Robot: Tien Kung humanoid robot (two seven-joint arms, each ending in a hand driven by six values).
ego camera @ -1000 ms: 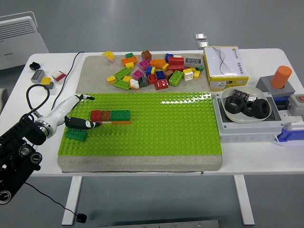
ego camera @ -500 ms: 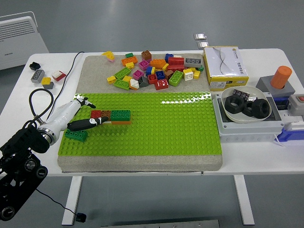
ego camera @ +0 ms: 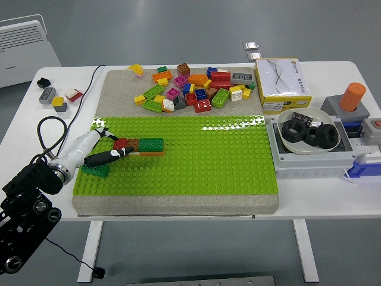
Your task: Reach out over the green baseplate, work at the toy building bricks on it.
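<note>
**Left hand at brick row, baseplate's left edge**

Left hand [ego camera: 98, 149] fingers spread, holding nothing; dark fingertip [ego camera: 122, 153] touches the red-brown-green brick row [ego camera: 140, 145] on the green baseplate [ego camera: 202, 155]. Green brick [ego camera: 95, 170] sits under the hand. Loose brick pile [ego camera: 193, 89] beyond the baseplate's far edge.

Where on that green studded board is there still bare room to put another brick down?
The green studded baseplate is bare from the joined red, brown and green brick row rightward to the grey box holding the white bowl. Its left end is crowded: left robot hand, dark green brick.
</note>
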